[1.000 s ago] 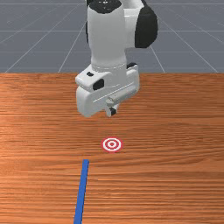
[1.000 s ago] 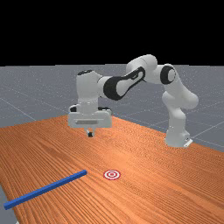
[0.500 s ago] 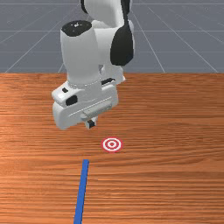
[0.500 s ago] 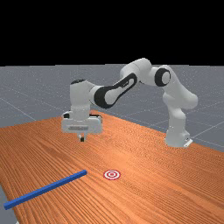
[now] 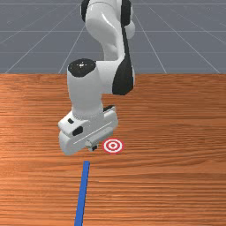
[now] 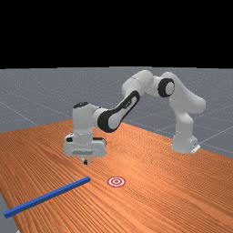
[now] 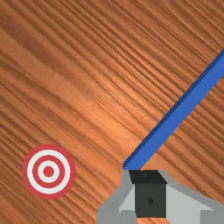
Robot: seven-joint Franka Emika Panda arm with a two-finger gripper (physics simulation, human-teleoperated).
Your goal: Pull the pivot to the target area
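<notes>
The blue bar [image 5: 82, 190], which I take to be the pivot, lies flat on the wooden table [image 5: 176, 185], running from its far end beside the target out toward the front view's near side. The red-and-white target [image 5: 113, 145] sits a little farther back than that end and to the front view's right, with bare wood between the two. Just beyond the bar's far end hangs my gripper [image 5: 92, 148], left of the target in the front view and above the table; its fingers look pressed together, with nothing pinched. I judge this to be the approach, with the pulling itself yet to begin. The main risk is contact on the wrong side: if I come down against the far end face and press toward the near side, the bar slides away from the target. Its other end seems to reach the table's edge in the far view, so such a shove could tip it over. Coming down on top of the bar may jam it against the wood, or slip off its narrow upper face. And a sideways touch at this end alone would probably swivel the length rather than carry it.
</notes>
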